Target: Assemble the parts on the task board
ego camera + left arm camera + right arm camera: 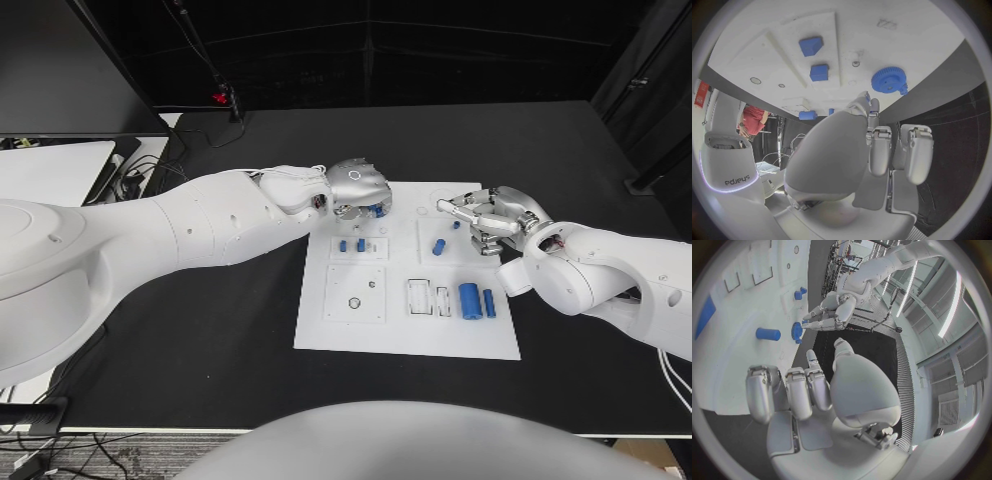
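Board: the white board (408, 335) lay flat mid-table, long side running away from the robot.
Left hand: the left hand (353, 186) hung over the board's far left corner, fingers curled downward; whether it had hold of anything I could not tell (its palm hid the spot beneath).
Gear: a blue gear (889, 80) sat on the board just beyond the left fingertips (871, 106).
Right hand: the right hand (490, 213) hovered at the board's far right edge, fingers apart and bare, gripping nothing.
Peg: a short blue peg (768, 333) stood on the board beyond the right hand.
Blocks: two blue blocks (352, 245) stood in a raised panel near the left hand.
Cylinders: two blue cylinders (477, 299) lay side by side toward the right edge.
Table: the black table (188, 340) surrounded the board.
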{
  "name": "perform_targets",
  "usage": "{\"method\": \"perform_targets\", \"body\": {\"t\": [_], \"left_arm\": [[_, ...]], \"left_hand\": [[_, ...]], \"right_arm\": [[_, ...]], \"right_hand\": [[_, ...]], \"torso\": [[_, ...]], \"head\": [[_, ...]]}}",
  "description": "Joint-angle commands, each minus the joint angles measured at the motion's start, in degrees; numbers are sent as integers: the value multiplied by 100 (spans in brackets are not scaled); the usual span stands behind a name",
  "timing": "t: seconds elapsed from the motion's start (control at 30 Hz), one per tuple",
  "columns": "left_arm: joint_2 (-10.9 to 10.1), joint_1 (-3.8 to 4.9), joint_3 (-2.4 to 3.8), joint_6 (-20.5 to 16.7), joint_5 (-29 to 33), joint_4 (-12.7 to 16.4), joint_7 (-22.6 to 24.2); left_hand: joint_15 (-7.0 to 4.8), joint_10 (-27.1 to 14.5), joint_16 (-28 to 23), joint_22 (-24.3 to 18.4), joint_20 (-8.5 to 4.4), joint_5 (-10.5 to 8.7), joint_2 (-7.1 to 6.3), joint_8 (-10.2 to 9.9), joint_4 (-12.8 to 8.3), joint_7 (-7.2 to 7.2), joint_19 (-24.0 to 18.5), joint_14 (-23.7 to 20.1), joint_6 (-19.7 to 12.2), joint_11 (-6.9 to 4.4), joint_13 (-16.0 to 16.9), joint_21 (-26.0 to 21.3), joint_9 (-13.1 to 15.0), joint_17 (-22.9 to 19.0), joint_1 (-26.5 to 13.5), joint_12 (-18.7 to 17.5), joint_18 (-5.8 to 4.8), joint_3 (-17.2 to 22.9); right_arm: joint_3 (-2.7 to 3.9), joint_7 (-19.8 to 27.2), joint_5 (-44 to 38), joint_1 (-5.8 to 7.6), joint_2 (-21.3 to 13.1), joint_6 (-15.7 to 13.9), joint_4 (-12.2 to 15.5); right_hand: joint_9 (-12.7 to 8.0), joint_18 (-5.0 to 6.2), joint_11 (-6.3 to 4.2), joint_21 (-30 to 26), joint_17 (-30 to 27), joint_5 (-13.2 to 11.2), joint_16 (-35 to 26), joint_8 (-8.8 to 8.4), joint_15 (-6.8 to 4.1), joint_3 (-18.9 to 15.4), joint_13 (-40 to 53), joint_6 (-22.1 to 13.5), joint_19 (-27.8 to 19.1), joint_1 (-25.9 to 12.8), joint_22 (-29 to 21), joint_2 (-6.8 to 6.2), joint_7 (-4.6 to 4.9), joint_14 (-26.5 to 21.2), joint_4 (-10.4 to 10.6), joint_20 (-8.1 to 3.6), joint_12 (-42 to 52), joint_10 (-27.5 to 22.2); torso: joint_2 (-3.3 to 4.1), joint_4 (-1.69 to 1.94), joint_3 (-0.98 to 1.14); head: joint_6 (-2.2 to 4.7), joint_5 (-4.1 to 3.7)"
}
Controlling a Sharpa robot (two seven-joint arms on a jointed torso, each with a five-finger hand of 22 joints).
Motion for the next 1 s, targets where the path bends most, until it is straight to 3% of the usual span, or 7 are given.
{"method": "perform_targets", "body": {"t": [0.03, 0.27, 0.63, 1.0], "left_arm": [[-122, 74, 3, -314, -22, 182, -4], [-332, 130, 3, -139, -22, 377, -35], [-594, 139, 2, 93, -21, 576, -49], [-615, 116, 1, 274, -20, 609, 7]], "left_hand": [[28, 84, 5, 1510, -36, 27, 16, 29, 1, 3, 608, 603, 68, -9, 0, 18, 23, 1510, -77, -41, -39, 56], [24, 88, 5, 1510, -42, 31, 17, -13, 7, 2, 608, 603, 40, -3, -6, 18, 12, 1510, -201, -140, -39, 96], [27, 81, 5, 1510, -44, 29, 6, -32, 1, 6, 608, 603, 21, 1, -7, 18, 5, 1510, -206, -179, -39, 124], [30, 78, 5, 1510, -44, 30, -2, -38, 2, 8, 608, 603, 18, 5, -7, 18, 2, 1510, -214, -198, -39, 134]], "right_arm": [[3, 14, -11, 2, -4, 36, 7], [3, 22, -11, -22, -10, 35, 12], [3, 34, -11, -57, -54, 29, 24], [3, 35, -11, -80, -74, 33, 31]], "right_hand": [[10, 105, 28, -21, 1510, 38, 14, 37, 25, -31, 1508, 6, 190, 3, 1314, 74, 70, 605, 2, 21, 15, 597], [9, 105, 28, -22, 1510, 41, 14, 38, 24, -32, 1508, 4, 188, 6, 1314, 74, 70, 605, -1, 21, 15, 597], [8, 105, 28, -23, 1510, 44, 14, 40, 24, -33, 1508, -1, 187, 10, 1313, 75, 70, 605, -3, 20, 15, 597], [8, 105, 28, -23, 1510, 44, 14, 40, 24, -33, 1508, -1, 187, 10, 1313, 75, 70, 605, -3, 20, 15, 597]], "torso": [[4, 2, 3], [0, 8, 1], [5, 0, -7], [4, -5, 0]], "head": [[-1, 18], [-1, 35], [-1, 46], [-1, 62]]}}
